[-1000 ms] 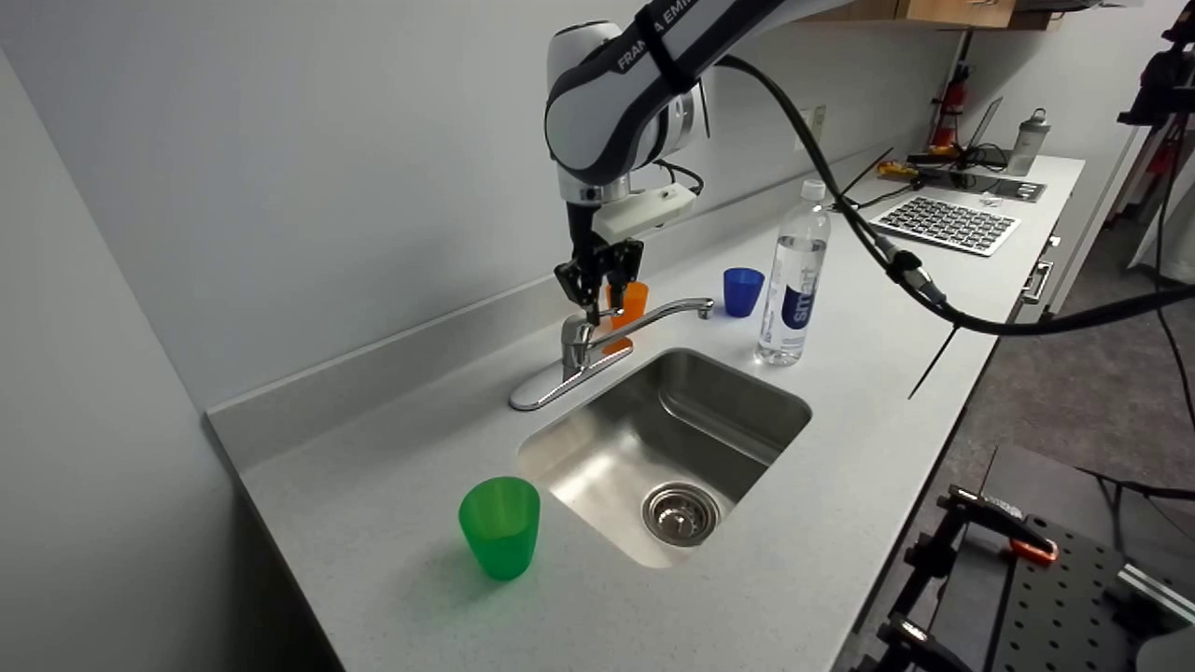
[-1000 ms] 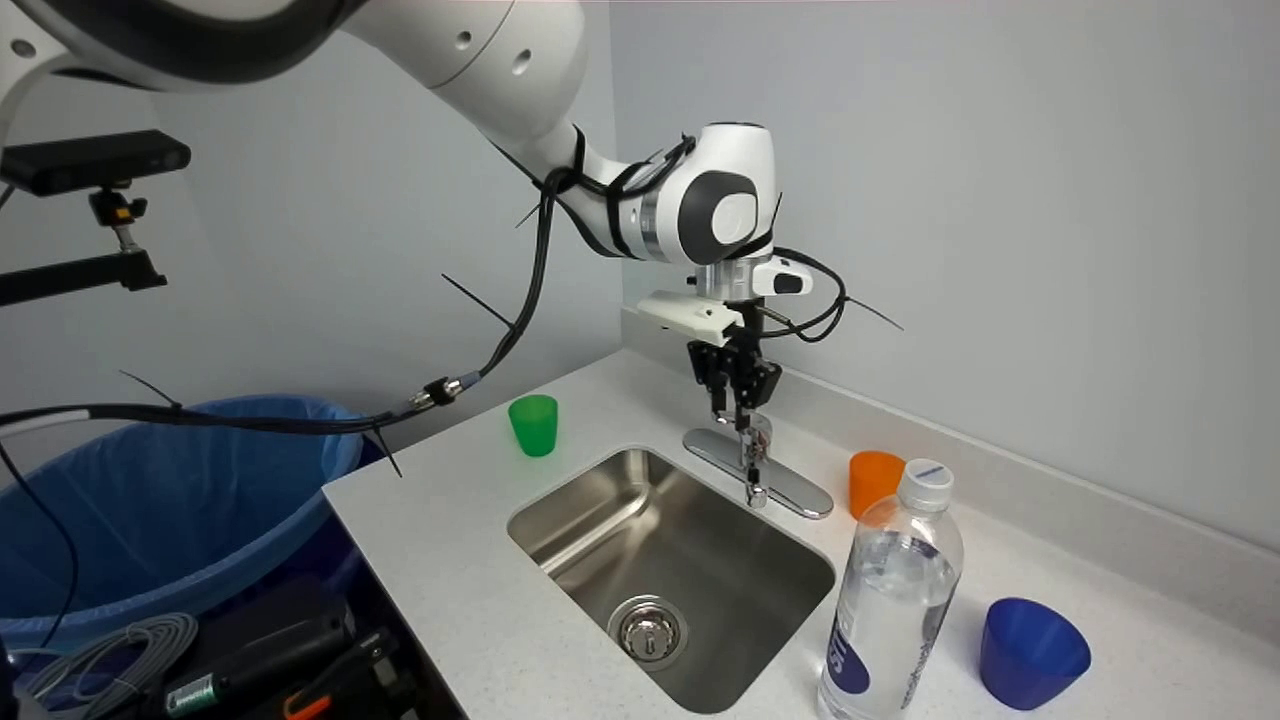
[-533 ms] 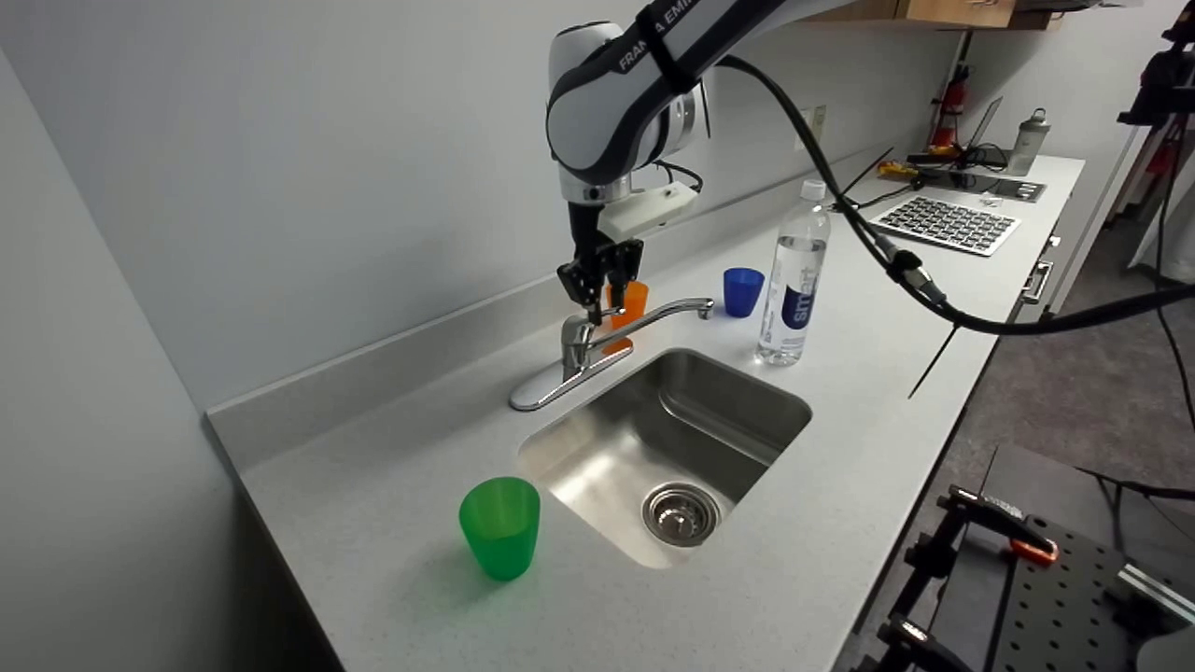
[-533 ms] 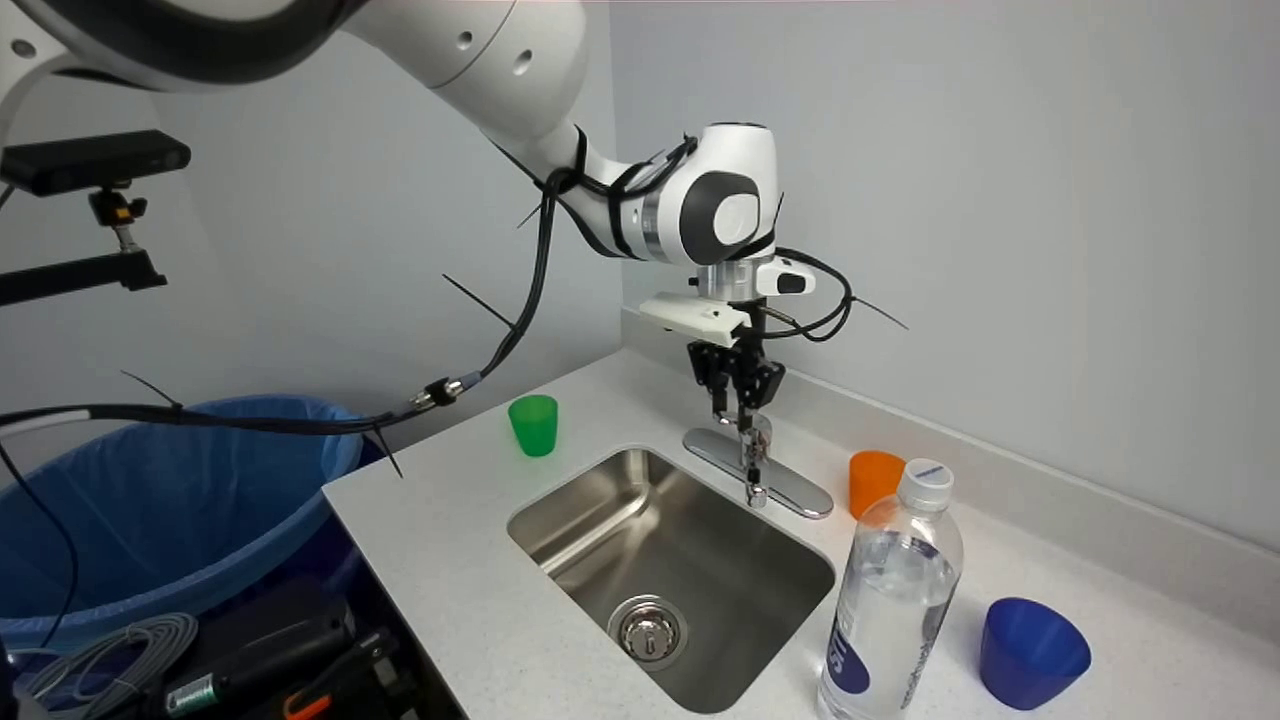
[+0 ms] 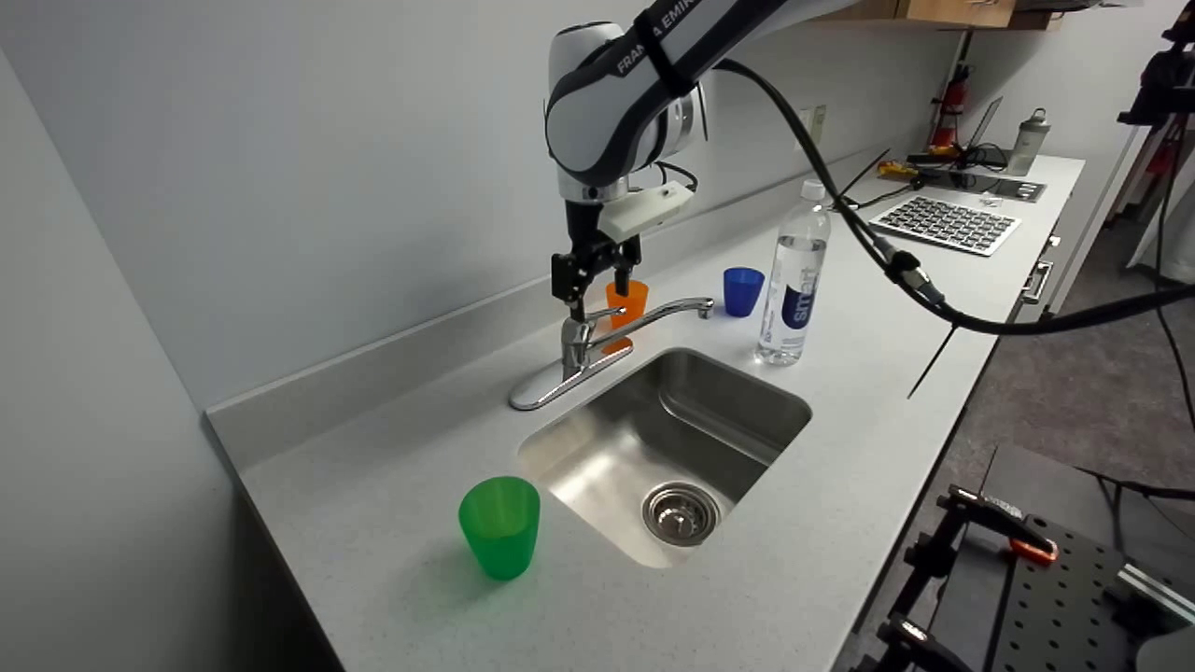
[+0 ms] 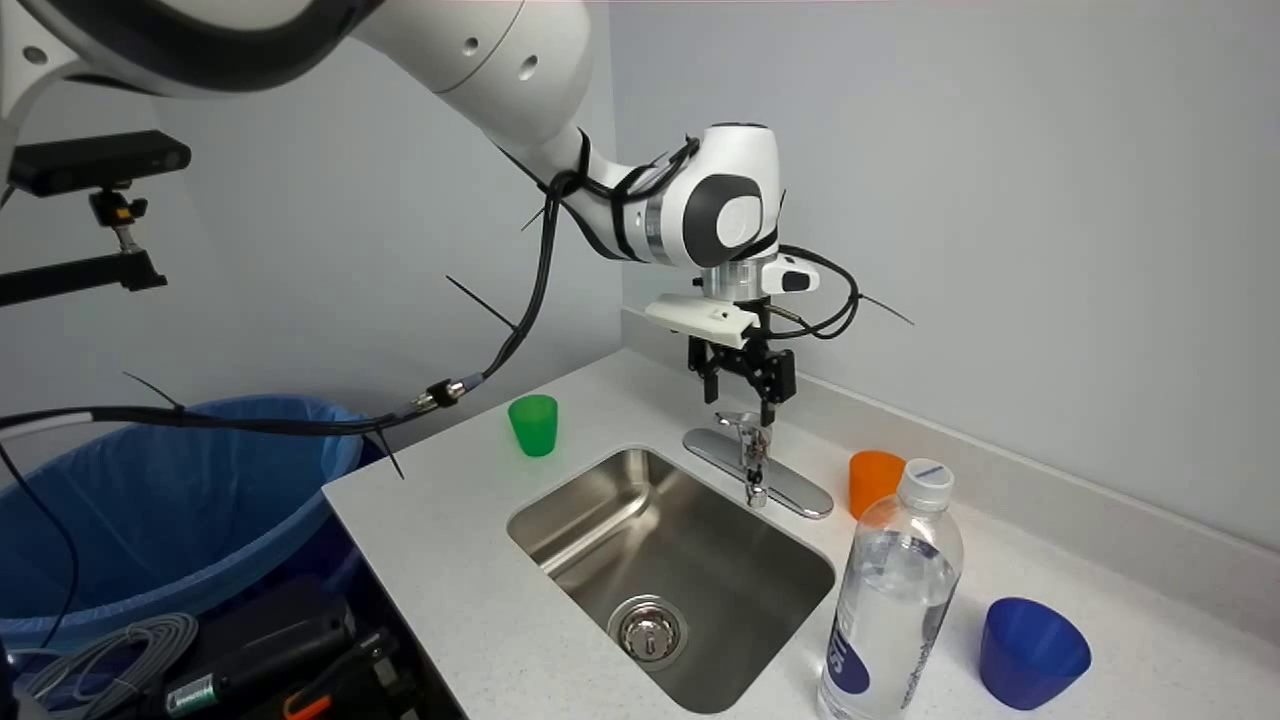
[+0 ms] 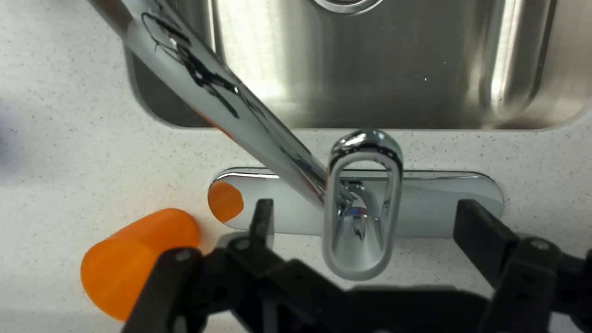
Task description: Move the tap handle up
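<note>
Countertop (image 5: pixel 747 597): orange cup (image 7: pixel 134 259) near tap handle (image 7: pixel 396 203)

gaps flanking tap handle (image 7: pixel 394 203), spout (image 7: pixel 226 99) jutting alongside

Arm (image 6: pixel 500 70) held outstretched, wrist (image 6: pixel 728 190) bent down; gripper (image 7: pixel 365 210) is pointed downward, both fingers (image 7: pixel 481 238) spread wide apart.
</note>
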`<state>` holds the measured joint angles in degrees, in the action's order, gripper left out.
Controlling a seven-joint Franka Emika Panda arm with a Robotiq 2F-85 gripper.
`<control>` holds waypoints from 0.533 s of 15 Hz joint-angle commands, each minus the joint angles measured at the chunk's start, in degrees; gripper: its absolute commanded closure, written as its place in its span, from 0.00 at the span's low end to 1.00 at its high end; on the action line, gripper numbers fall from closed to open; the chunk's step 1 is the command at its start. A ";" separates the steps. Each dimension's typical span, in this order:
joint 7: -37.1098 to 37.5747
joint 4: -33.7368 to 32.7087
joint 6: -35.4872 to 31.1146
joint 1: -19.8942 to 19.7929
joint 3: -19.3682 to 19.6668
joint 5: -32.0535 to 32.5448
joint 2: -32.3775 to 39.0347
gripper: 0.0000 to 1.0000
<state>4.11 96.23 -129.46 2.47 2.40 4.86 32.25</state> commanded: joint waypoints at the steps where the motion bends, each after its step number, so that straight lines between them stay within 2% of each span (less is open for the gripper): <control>1: -1.81 -2.02 -0.01 -0.85 -0.60 -0.18 1.24 0.00; 3: -2.54 -2.28 1.91 -0.98 -0.77 -0.36 1.13 0.00; 8: -4.83 -2.05 -0.39 -1.45 -1.19 -0.66 1.34 0.01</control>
<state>1.58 96.06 -129.32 2.34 2.36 4.86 32.42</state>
